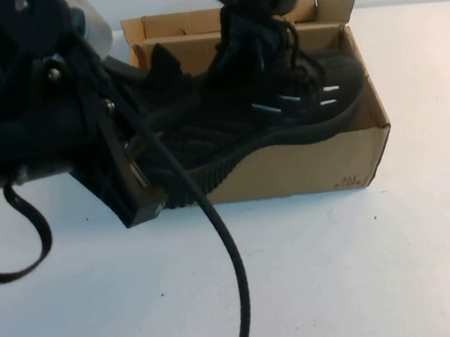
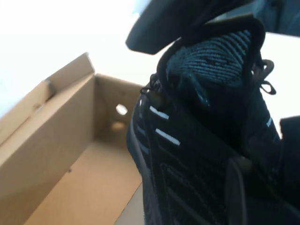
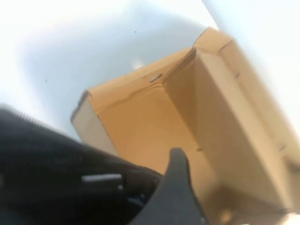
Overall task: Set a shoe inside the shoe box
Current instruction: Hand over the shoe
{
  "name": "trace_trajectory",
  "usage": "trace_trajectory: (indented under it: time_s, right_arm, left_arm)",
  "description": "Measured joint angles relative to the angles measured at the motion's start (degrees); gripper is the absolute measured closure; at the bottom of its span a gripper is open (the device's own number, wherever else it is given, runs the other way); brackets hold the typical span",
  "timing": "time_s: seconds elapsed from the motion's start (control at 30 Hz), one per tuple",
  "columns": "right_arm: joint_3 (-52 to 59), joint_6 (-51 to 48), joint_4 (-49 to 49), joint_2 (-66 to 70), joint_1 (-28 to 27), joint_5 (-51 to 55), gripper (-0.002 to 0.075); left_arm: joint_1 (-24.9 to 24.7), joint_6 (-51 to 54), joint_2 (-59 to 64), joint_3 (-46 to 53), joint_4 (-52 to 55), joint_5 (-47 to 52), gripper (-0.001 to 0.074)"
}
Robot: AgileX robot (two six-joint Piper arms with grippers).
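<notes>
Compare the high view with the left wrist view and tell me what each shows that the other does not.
Only the high view shows the white table, the left arm's dangling cable, the box's whole outside, the left gripper by the heel, and the right gripper above the shoe.

Only the left wrist view shows the round hole and the box's bare floor.

Both show the shoe at the shoe box.

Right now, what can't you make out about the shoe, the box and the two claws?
- Left claw: high view, its own arm covers the tips at the shoe's heel; open or shut unclear.
- Right claw: black on black above the shoe; grip unclear.
</notes>
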Motion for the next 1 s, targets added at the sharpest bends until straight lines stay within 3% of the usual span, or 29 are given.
trace_trajectory:
  time_s: [0.27,0.57,0.77,1.0]
  right_arm:
    - [3.2,-12.3,3.6,-8.2,0.0,1.3,0.0207]
    - [21.5,-14.1,6.2,-21.6,-0.6,1.3,0.0207]
    - [38.7,-14.0,11.2,-28.4,-0.6,0.8,0.0207]
    - [50.4,-13.9,12.4,-32.1,-0.6,-6.0,0.0207]
  left_arm:
    - [0.0,5.5,-0.1,-2.8,-1.9,7.7,0.0697]
    - [0.5,9.6,-0.1,-2.8,-1.5,11.2,0.0697]
    - [8.0,15.4,0.6,-2.9,-6.1,19.1,0.0698]
    - [20.8,26.6,5.4,-2.9,-22.8,33.5,0.0698]
